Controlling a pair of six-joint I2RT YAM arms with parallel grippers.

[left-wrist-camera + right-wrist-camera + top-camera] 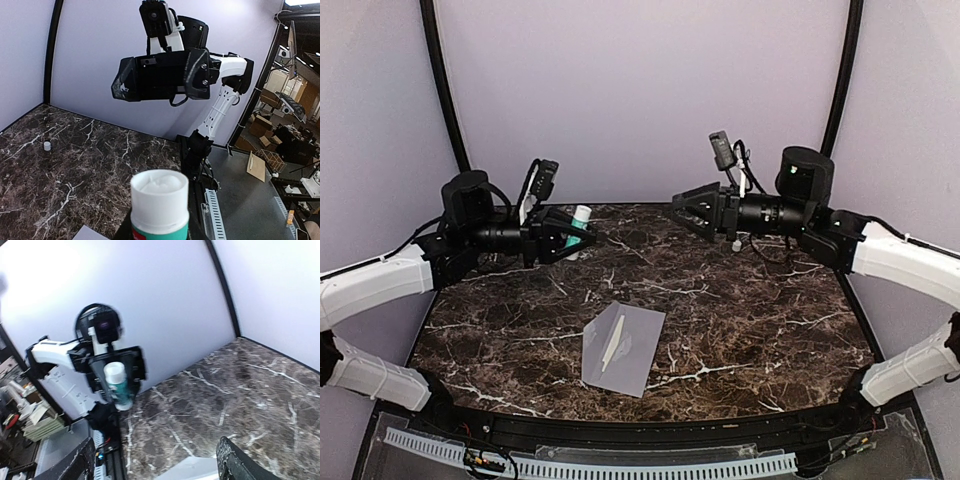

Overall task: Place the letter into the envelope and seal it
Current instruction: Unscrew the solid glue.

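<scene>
left gripper [584, 238] holds uncapped glue stick [582, 216].

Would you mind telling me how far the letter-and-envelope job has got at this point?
Probably done: no cream letter shows loose, so it seems to be inside the envelope flat on the table. In hand: the left gripper holds an uncapped glue stick, raised off the table; the right gripper is open and empty. Left: gluing and pressing the envelope shut, as far as I can tell.
</scene>
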